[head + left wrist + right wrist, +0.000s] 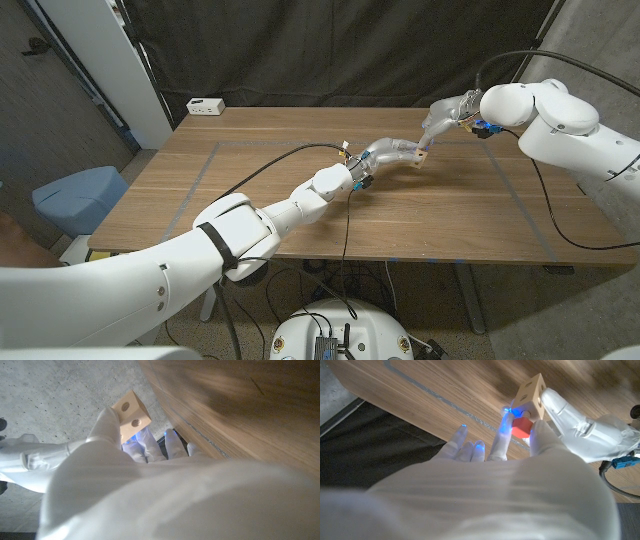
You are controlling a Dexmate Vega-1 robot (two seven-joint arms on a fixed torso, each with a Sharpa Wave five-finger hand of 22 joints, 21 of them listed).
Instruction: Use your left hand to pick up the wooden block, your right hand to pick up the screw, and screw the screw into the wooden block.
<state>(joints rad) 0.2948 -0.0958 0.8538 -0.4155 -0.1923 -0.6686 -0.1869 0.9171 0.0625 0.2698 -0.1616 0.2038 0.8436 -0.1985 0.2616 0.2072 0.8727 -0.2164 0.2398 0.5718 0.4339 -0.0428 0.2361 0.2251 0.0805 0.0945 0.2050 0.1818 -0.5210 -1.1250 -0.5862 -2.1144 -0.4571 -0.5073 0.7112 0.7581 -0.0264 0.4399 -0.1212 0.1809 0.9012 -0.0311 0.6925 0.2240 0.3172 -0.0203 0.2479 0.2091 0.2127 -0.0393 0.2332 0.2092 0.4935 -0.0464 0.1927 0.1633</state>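
Both hands meet above the table: left hand (400,155) grips the wooden block (530,392), right hand (445,112) pinches the red-headed screw (522,427) against it; any tilt could jam it.

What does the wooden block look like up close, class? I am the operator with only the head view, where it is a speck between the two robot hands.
Observer: In the left wrist view, the wooden block is a pale cube with a round hole in each of two visible faces.
Operator: Which robot hand has it?
Observer: The right wrist view shows the left robot hand gripping it by its sides.
Operator: And the screw?
Observer: The right robot hand pinches the screw, which has a red head, close beside the block. Its thread is hidden, so I cannot tell whether it has entered a hole.
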